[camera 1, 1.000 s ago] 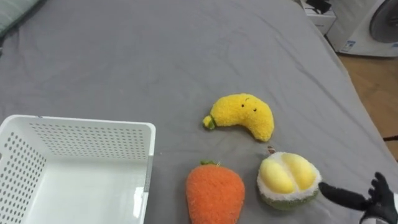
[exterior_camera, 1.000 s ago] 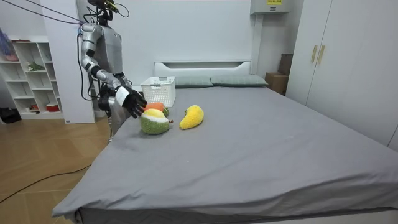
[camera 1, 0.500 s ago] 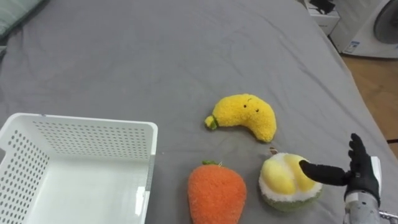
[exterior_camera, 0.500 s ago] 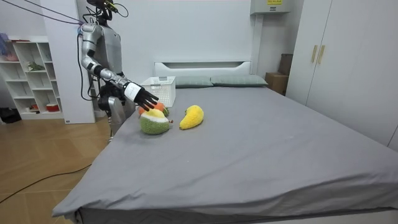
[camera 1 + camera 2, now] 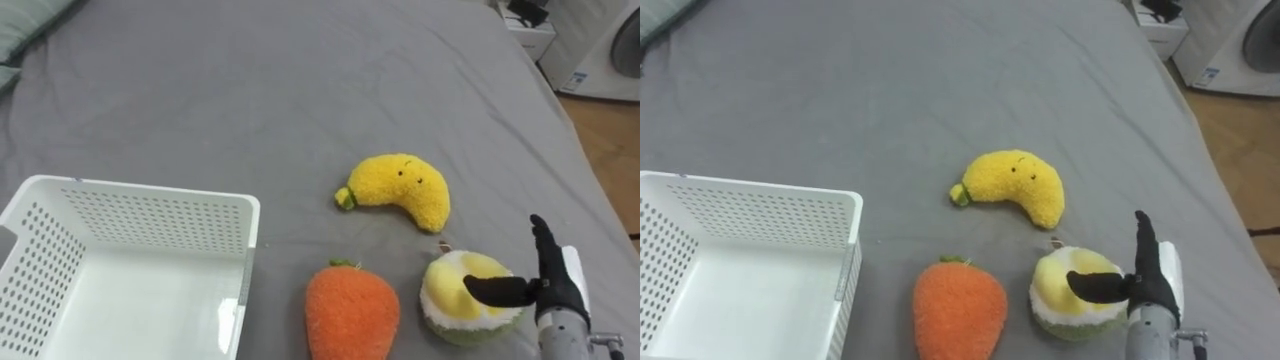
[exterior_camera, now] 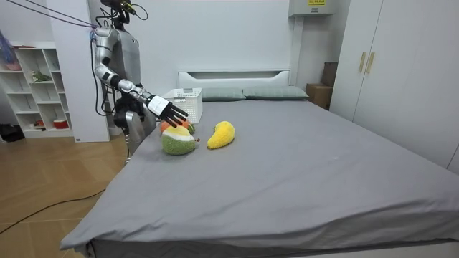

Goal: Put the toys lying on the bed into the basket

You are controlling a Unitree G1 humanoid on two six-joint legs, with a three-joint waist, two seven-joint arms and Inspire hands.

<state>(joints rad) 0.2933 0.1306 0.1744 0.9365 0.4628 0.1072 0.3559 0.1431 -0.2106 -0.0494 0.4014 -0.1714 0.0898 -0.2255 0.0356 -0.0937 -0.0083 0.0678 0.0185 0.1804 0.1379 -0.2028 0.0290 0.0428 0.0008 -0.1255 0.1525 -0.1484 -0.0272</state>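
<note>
My right hand [image 5: 556, 287] is spread wide, just right of the durian toy [image 5: 447, 308] on the bed [image 5: 250, 90], thumb across its top. Banana toy [image 5: 400, 188] beyond it; carrot toy [image 5: 350, 312] left; basket [image 5: 150, 214] farther left.

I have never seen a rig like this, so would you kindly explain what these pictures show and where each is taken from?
It is a humanoid robot standing beside a grey bed, tidying toys. Two pictures come from the cameras in its head, looking down; the third comes from a camera across the room. On the bed lie a white basket, a yellow banana toy, an orange carrot toy and a yellow-green plush fruit. Its right hand is open, with the thumb stretched over the plush fruit; it grips nothing yet.
</note>
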